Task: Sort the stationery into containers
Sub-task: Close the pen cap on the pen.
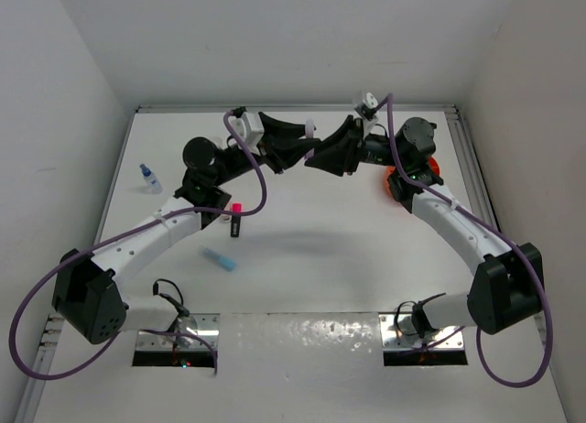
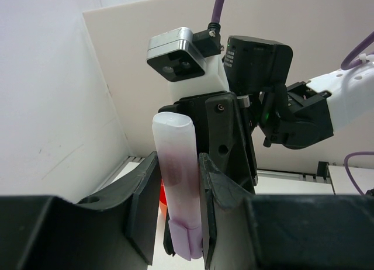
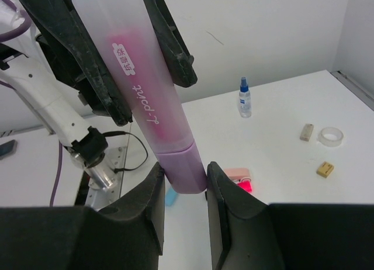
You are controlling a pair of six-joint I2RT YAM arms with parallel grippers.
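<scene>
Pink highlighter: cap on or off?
On: right wrist view shows the lilac cap seated against the highlighter body, held in the right gripper.

Pink highlighter stands tilted, lilac cap down, "L-point" printed on the barrel. Right gripper fingertips press the cap from both sides. Left gripper clamps the barrel above. On the white table: blue-capped spray bottle, upright. Beige block just beside clear tape ring. Second block lies nearer. Pink-capped marker mostly hidden.

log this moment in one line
phase: mid-air handover | left gripper: shut on pink highlighter | right gripper: shut on pink highlighter
</scene>
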